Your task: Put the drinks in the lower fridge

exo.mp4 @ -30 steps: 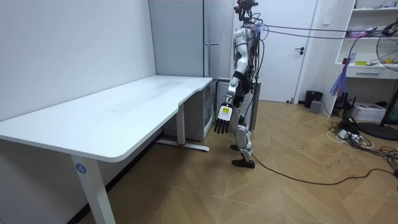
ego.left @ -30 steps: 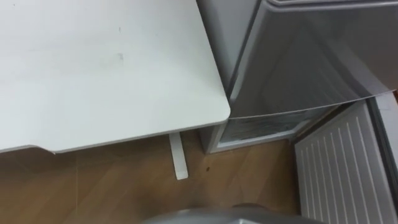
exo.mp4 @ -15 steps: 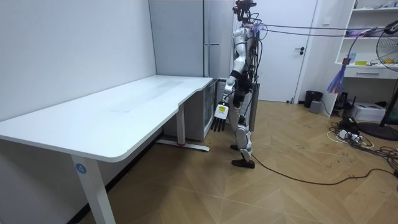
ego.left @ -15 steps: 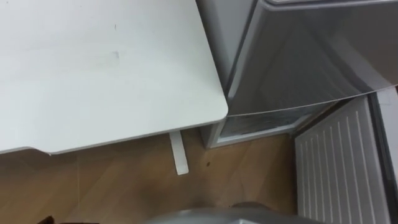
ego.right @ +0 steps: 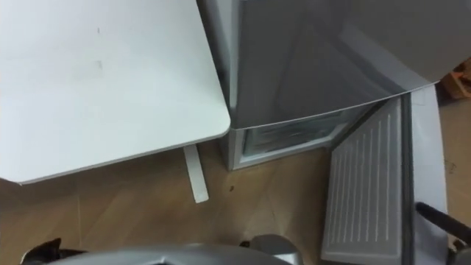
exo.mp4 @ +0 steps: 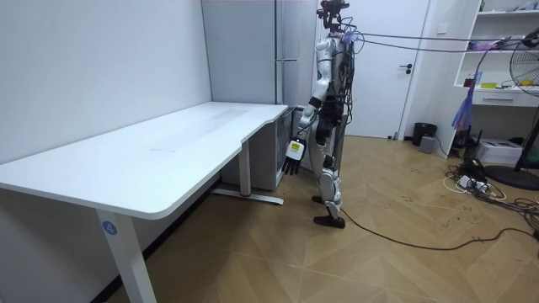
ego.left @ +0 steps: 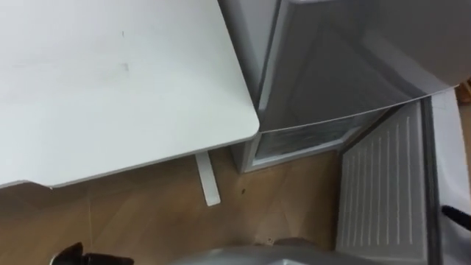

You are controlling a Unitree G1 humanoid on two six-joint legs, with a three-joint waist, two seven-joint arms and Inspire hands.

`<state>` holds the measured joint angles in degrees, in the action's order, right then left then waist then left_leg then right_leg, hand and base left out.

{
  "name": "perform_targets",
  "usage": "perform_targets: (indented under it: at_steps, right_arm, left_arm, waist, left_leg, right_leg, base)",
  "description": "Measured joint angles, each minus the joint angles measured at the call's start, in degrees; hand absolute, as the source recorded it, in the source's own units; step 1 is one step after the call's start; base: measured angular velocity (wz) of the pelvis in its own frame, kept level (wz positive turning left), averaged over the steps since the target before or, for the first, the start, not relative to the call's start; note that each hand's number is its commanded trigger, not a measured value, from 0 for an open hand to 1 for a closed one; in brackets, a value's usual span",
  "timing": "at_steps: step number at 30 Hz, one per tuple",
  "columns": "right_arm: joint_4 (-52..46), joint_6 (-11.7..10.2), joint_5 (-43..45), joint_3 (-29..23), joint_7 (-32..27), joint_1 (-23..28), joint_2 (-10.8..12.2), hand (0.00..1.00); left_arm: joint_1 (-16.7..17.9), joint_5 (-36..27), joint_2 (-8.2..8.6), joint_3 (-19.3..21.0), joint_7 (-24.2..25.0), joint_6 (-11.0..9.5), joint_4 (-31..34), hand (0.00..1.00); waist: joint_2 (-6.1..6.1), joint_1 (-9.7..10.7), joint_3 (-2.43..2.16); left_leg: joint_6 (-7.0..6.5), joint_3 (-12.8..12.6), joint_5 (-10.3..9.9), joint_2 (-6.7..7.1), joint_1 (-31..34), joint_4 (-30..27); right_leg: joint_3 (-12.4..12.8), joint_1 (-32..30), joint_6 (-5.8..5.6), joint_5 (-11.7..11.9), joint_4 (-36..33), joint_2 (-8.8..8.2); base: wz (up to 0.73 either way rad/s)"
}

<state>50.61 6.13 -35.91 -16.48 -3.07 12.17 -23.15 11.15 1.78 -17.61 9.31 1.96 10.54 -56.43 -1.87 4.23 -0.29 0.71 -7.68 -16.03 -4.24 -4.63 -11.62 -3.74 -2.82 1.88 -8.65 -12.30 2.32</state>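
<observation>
**Risks**
- Table (ego.left: 110,88): you are standing the robot at its rounded corner, just beside the fridge. A turn toward it is risking an arm strike on that edge.
- Fridge (ego.left: 346,66): its grey upper door is hanging over the opening below. Bending down is risking the head meeting that door.
- Lower fridge door (ego.left: 379,191): it is standing open with its ribbed inner face showing, near the robot's right side. A careless step or arm swing is risking knocking it shut.
- Table foot (ego.left: 207,179): it is lying on the wooden floor between the robot and the fridge, inviting a trip.

**Hidden or unclear**
- Lower fridge compartment (ego.left: 302,140): the upper door is covering all but a front strip, so you are not seeing its shelves.
- Left robot hand (exo.mp4: 292,158): it is hanging at the robot's side, fingers relaxed, carrying nothing.
- Right robot hand (ego.right: 440,216): a dark sliver at the right edge is probably it, and you cannot tell its state.
- Drinks: you cannot tell where they are. None are sitting on the visible table top or in the left robot hand.
</observation>
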Motion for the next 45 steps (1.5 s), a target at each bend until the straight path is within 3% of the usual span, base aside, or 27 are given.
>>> perform_targets:
  at_steps: [2, 5, 7, 10, 14, 18, 20, 23, 28, 34, 38, 40, 45]
  right_arm:
    - [-9.77, -2.0, 1.41, 3.61, 1.97, 4.32, 4.23, 0.0]
    - [-20.44, -2.28, 1.94, 9.09, 5.23, 7.65, 8.46, 0.0]
    - [-22.55, -2.37, 1.83, 12.2, 7.41, 7.34, 8.98, 0.0]
    - [-27.53, -1.69, 1.11, 19.14, 10.93, 6.86, 9.14, 0.0]
    - [-32.11, -0.26, 0.26, 27.86, 18.71, 3.95, 9.68, 0.0]
    - [-32.42, 1.32, 0.24, 28.8, 21.92, 4.21, 9.73, 0.0]
    - [-32.98, 1.49, 0.25, 28.77, 23.63, 4.05, 9.74, 0.0]
    - [-33.13, 1.53, 1.05, 28.74, 24.79, 4.37, 9.65, 0.0]
    - [-32.24, 2.29, 4.84, 28.67, 25.99, 4.36, 9.62, 0.0]
    - [-16.19, 2.49, 15.09, 28.1, 25.84, 1.99, 9.6, 0.0]
    - [0.02, 2.53, 16.28, 25.3, 23.56, 0.37, 9.92, 0.0]
    - [4.43, 2.03, 15.57, 22.14, 22.96, -0.62, 11.09, 0.0]
    - [10.98, 1.07, 16.35, 21.44, 21.08, -3.49, 12.08, 0.0]
  left_arm:
    - [-0.95, -0.06, 2.03, -3.57, -0.02, -0.38, -0.64, 0.0]
    - [-2.73, -2.03, 3.78, -5.84, -0.03, -0.88, -4.89, 0.0]
    - [-2.65, -2.39, 4.15, -6.97, -0.2, -1.1, -5.67, 0.0]
    - [-2.39, -4.23, 4.44, -7.52, -1.14, -1.86, -5.42, 0.0]
    - [-1.6, -6.76, 5.7, -7.48, -2.5, -1.92, -4.76, 0.0]
    - [-0.42, -8.31, 5.87, -7.34, -2.55, -2.22, -4.05, 0.0]
    - [-0.18, -10.13, 5.9, -7.33, -2.59, -2.25, -3.94, 0.0]
    - [0.23, -11.52, 5.49, -7.35, -3.37, -2.39, -3.76, 0.0]
    - [0.93, -14.44, 5.83, -7.37, -5.45, -2.44, -3.74, 0.0]
    - [1.44, -14.74, 5.87, -7.19, -7.06, -2.13, -2.76, 0.0]
    - [1.99, -15.76, 6.87, -6.75, -8.7, -2.12, -3.45, 0.0]
    - [3.03, -15.8, 7.48, -5.4, -8.97, -2.12, -3.44, 0.0]
    - [3.51, -14.66, 7.81, -4.89, -9.21, -2.16, -3.41, 0.0]
  waist:
    - [0.25, -0.76, -0.04]
    - [0.76, -1.63, 0.06]
    - [1.54, -1.74, 0.08]
    - [3.06, -3.88, 0.06]
    - [3.74, -5.48, 0.16]
    - [2.93, -6.16, 0.22]
    - [1.84, -6.13, 0.66]
    - [0.78, -6.11, 0.12]
    - [0.55, -5.87, 0.17]
    - [-0.64, -6.09, 0.01]
    - [-0.97, -6.17, 0.11]
    - [-0.86, -6.26, 0.1]
    - [-1.09, -6.26, 0.25]
  left_leg:
    - [0.02, -0.01, -0.01, -0.25, 0.39, -0.12]
    - [0.14, -0.01, 0.02, -0.38, 0.24, 0.1]
    - [0.18, 0.06, 0.04, -0.32, -0.17, 0.29]
    - [0.19, -0.04, 0.06, -0.24, 0.01, 0.37]
    - [0.2, 0.26, 0.36, -0.02, 0.11, 0.94]
    - [0.29, 0.26, 0.54, -0.03, 0.39, 0.89]
    - [0.29, 0.28, 0.54, -0.05, 0.46, 0.89]
    - [0.29, 0.3, 0.54, 0.04, 0.29, 0.89]
    - [0.27, 1.26, 0.55, 0.16, -1.17, 0.97]
    - [0.22, 2.02, 0.59, 0.24, -1.27, 0.79]
    - [0.01, 3.17, 0.71, 0.67, -1.13, 0.8]
    - [-0.03, 3.17, 0.73, 0.75, -1.21, 0.82]
    - [-0.06, 4.01, 0.75, 0.98, -2.0, 0.88]
  right_leg:
    - [0.74, 0.07, 0.09, 1.16, 1.54, 0.49]
    - [0.83, 0.14, 0.21, 1.5, 1.69, 0.74]
    - [0.74, 0.43, 0.2, 1.55, 1.69, 0.82]
    - [0.82, 0.05, 0.18, 1.56, 1.35, 0.78]
    - [0.5, -0.01, 0.06, 1.49, 1.45, 0.63]
    - [0.34, -0.01, 0.04, 1.47, 1.71, 0.54]
    - [-0.07, 0.16, 0.04, 1.47, 1.94, 0.54]
    - [-0.75, 0.89, 0.01, 1.46, 2.56, 0.15]
    - [-1.19, 2.66, -0.22, 1.32, 2.81, -0.14]
    - [-2.18, 3.95, -0.24, 1.31, 3.75, -0.36]
    - [-2.89, 4.1, -0.51, 1.14, 3.69, -0.53]
    - [-2.67, 4.07, -0.52, 1.14, 3.64, -0.53]
    - [-2.99, 5.2, -0.83, 0.89, 3.78, -0.68]
  base:
    - [-0.18]
    - [-0.04]
    - [0.0]
    - [0.0]
    - [0.08]
    - [0.04]
    - [0.06]
    - [0.13]
    - [0.08]
    - [0.15]
    - [0.1]
    - [-0.02]
    - [0.08]
